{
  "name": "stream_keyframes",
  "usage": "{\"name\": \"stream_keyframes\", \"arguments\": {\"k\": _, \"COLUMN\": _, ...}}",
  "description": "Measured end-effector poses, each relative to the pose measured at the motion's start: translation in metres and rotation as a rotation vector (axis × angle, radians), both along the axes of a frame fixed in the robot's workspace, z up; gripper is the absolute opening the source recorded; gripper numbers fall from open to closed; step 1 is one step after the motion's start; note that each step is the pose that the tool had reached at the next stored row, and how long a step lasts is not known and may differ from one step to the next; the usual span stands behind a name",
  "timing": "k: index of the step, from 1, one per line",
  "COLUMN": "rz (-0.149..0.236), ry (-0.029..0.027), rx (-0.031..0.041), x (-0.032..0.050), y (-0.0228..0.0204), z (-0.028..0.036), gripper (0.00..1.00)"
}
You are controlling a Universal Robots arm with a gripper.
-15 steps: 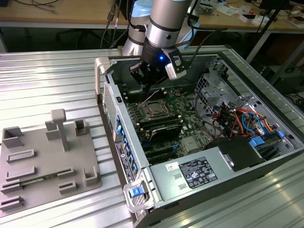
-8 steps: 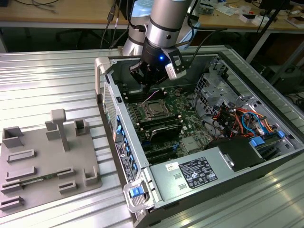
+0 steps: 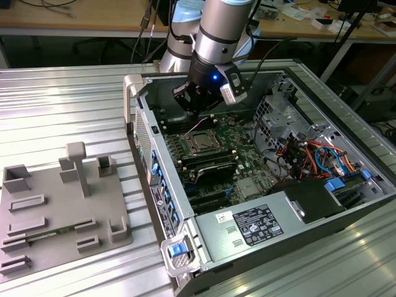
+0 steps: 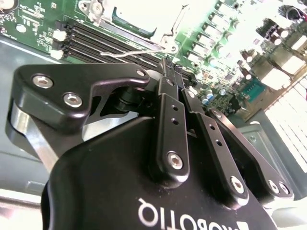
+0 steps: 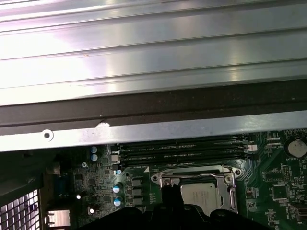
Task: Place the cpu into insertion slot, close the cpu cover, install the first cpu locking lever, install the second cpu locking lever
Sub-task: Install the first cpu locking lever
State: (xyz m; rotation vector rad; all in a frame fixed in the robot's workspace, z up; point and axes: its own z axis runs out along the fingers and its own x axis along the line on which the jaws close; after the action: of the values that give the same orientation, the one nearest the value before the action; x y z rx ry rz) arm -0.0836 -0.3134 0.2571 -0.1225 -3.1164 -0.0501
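Note:
The insertion slot (image 3: pixel 201 143) lies on the green motherboard inside the open computer case. In the first wrist view the cpu (image 5: pixel 202 195) shows its silver-grey top through the window of the cpu cover (image 5: pixel 195 174), which lies flat over it. A thin wire locking lever (image 4: pixel 128 52) stands up off the board beside the socket. My gripper (image 3: pixel 190 110) hangs just above the board at the socket's far side, close to that lever. In the second wrist view its black fingers (image 4: pixel 166 72) meet at the tips, shut with nothing seen between them.
Long black memory slots (image 5: pixel 182 151) run beside the socket. The case wall (image 3: pixel 141 117) rises on the exterior view's left, a power supply (image 3: pixel 250 226) fills the near end, and cables and drive cages (image 3: pixel 309 154) crowd the right. A grey parts fixture (image 3: pixel 55 210) lies outside on the ribbed table.

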Motion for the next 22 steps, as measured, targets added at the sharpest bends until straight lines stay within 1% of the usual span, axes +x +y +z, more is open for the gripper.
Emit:
{"name": "stream_keyframes", "arguments": {"k": 5, "rz": 0.010, "ry": -0.0001, "rx": -0.0004, "x": 0.0078, "y": 0.0000, "z": -0.0054, "gripper": 0.11}}
{"name": "stream_keyframes", "arguments": {"k": 13, "rz": 0.025, "ry": 0.0000, "rx": -0.0031, "x": 0.0139, "y": 0.0000, "z": -0.0145, "gripper": 0.11}}
{"name": "stream_keyframes", "arguments": {"k": 15, "rz": 0.027, "ry": 0.0000, "rx": -0.0034, "x": 0.0145, "y": 0.0000, "z": -0.0157, "gripper": 0.11}}
{"name": "stream_keyframes", "arguments": {"k": 22, "rz": 0.027, "ry": 0.0000, "rx": -0.0035, "x": 0.0146, "y": 0.0000, "z": -0.0158, "gripper": 0.11}}
